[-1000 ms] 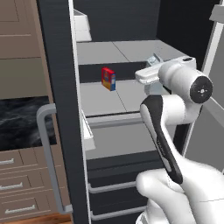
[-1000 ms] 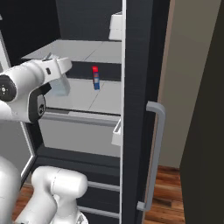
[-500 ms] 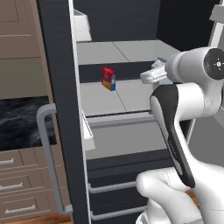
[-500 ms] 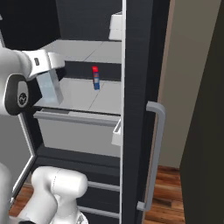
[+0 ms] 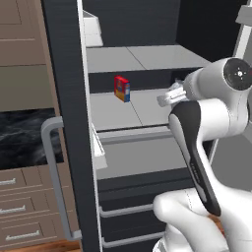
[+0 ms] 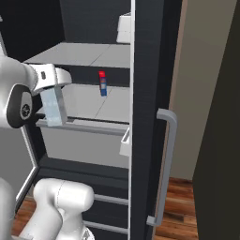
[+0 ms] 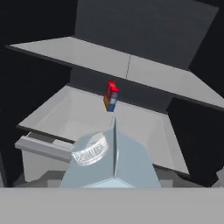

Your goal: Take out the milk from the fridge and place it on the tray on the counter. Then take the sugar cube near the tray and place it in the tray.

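A: Which step of the task is in hand?

B: I judge it is the first one, bringing the milk carton (image 6: 53, 107) out of the fridge (image 6: 150, 70). The carton hangs under the end effector (image 6: 52, 96), in front of the light grey shelf (image 6: 101, 107), at the open side of the fridge.

A: So the end effector has the carton?

B: Yes, it seems so. In the hand view the gabled top and round cap of the milk carton (image 7: 109, 159) sit directly below the camera, very close. The jaws stand partly open and are closed on the carton's sides. The fingertips themselves I cannot make out.

A: What else is on the shelf?

B: A red, blue and yellow box (image 5: 122, 88) stands upright further back, well apart from the carton. It is not part of the task.

A: What does the next move call for?

B: The arm should draw the carton fully clear of the shelf edge and the open door (image 5: 74, 123), keeping it upright. Then the base must turn toward the desk (image 5: 24, 140), which is seen at the left, beyond the door. The tray and the sugar cube I cannot locate here.
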Controlling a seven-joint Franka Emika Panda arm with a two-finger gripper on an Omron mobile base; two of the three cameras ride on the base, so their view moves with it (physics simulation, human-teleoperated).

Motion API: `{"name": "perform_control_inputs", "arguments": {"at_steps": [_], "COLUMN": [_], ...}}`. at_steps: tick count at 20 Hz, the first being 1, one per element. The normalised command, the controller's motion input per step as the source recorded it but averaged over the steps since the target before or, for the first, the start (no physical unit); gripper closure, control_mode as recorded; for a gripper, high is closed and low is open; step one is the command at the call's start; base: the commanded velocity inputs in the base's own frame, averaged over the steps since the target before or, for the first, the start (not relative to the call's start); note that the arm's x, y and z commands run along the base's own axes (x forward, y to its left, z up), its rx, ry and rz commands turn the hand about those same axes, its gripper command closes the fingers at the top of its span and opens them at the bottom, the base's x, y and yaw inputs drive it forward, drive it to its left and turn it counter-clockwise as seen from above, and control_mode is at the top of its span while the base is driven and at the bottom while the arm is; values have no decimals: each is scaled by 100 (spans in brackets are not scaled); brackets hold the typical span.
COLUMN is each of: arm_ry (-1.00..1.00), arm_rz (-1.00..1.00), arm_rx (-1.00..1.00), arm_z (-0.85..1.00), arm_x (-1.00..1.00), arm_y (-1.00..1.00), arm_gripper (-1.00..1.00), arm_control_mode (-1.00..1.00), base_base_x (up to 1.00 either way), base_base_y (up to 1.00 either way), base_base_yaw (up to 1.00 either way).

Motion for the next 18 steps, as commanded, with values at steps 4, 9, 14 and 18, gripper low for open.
{"name": "perform_control_inputs", "arguments": {"at_steps": [4,9,14,18], "arm_ry": [7,5,3,0], "arm_rz": [0,0,0,0], "arm_rx": [0,0,0,0], "arm_z": [-29,-13,-10,0], "arm_x": [-20,-58,-40,0], "arm_y": [0,0,0,0], "arm_gripper": [100,100,100,100], "arm_control_mode": [-100,-100,100,100], "base_base_x": [0,0,-60,-100], "base_base_y": [0,0,-2,-4], "base_base_yaw": [0,0,0,0]}}
